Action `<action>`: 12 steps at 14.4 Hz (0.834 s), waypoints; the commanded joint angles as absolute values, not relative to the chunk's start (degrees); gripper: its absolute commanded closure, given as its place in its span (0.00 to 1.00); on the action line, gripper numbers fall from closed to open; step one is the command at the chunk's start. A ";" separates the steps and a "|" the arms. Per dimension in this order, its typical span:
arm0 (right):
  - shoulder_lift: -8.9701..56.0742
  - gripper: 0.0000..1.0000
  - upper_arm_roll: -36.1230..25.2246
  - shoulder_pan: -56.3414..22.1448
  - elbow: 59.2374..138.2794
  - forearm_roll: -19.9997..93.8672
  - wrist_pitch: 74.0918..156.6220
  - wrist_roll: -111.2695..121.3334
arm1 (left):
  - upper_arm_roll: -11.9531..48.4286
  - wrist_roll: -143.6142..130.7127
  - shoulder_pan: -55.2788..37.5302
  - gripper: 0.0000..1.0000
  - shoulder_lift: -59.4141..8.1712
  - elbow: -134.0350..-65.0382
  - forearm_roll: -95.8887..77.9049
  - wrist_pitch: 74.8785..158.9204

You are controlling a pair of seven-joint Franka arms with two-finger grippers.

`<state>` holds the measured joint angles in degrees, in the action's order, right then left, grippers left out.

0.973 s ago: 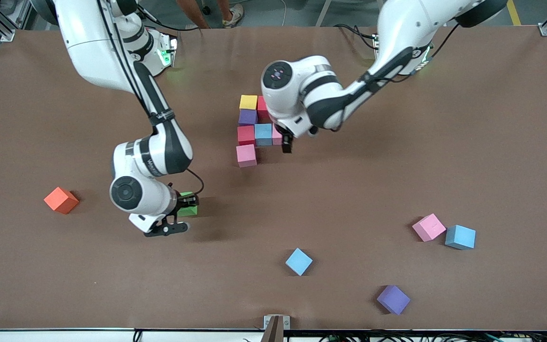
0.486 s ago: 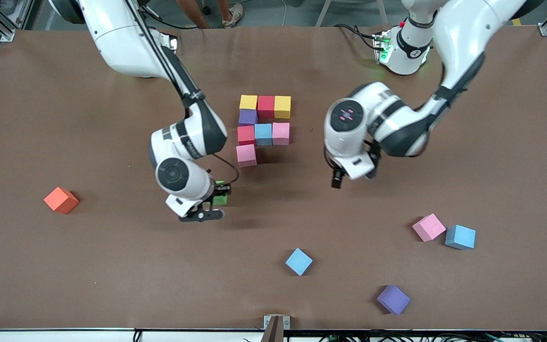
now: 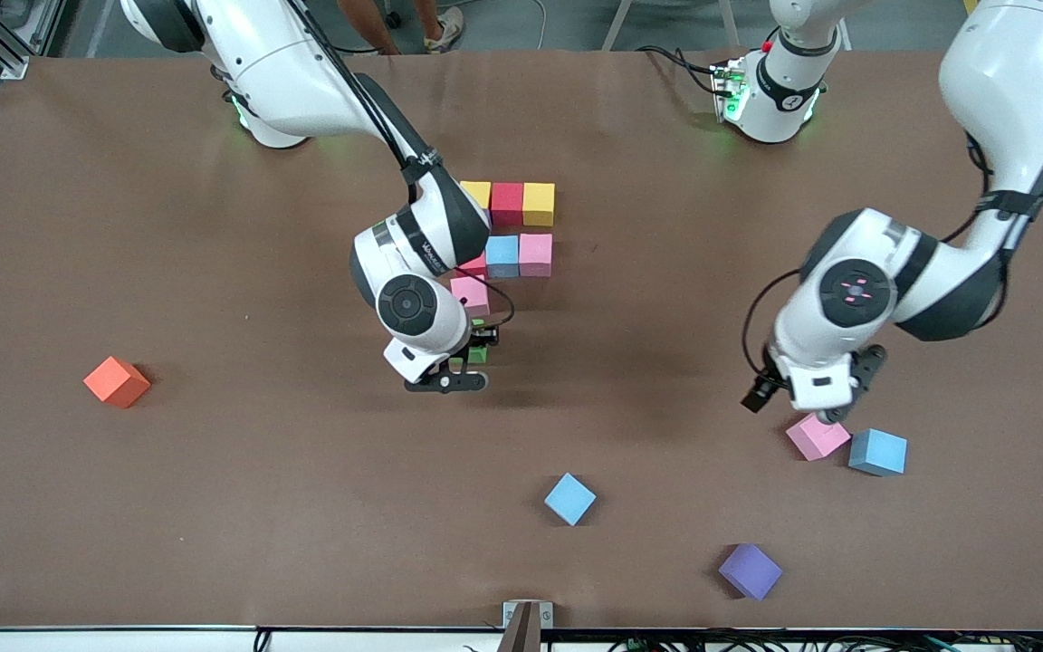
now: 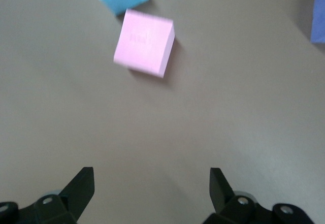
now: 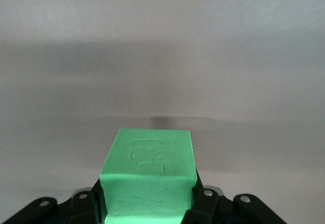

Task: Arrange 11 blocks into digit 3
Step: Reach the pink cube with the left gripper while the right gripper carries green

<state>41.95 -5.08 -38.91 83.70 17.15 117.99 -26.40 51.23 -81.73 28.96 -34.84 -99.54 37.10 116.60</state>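
Your right pincer [image 3: 472, 355] holds the green cube [image 5: 148, 176] firmly between its fingers, up in the air just beside the pink cube [image 3: 470, 293] that ends the unfinished digit 3 [image 3: 508, 231] in the middle of the worktop [image 3: 214, 507]. To do this step well, I think you should lower the green cube straight down, with its sides parallel to the placed cubes, so that it touches the pink cube without pushing the row. Release only when it rests flat. Your left pincer [image 4: 151, 188] is wide open and holds nothing; it hangs above the loose pink cube [image 4: 144, 42], which lies beside a light blue cube [image 3: 877, 452] toward the left arm's end. Turn it to match that cube's tilted sides before you descend.
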 commanded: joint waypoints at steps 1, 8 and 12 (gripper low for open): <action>42.80 0.71 -5.19 -39.02 83.32 19.60 117.69 -26.46 | 51.33 -76.12 32.42 0.00 -35.85 -100.55 40.76 119.70; 42.80 0.71 -5.19 -38.94 85.08 19.42 117.60 -23.29 | 46.59 -72.16 35.77 0.00 -42.01 -101.16 51.06 130.50; 42.72 0.70 -5.19 -38.58 86.31 19.34 117.25 -23.38 | 45.35 -72.68 35.42 0.00 -43.50 -100.90 51.06 135.43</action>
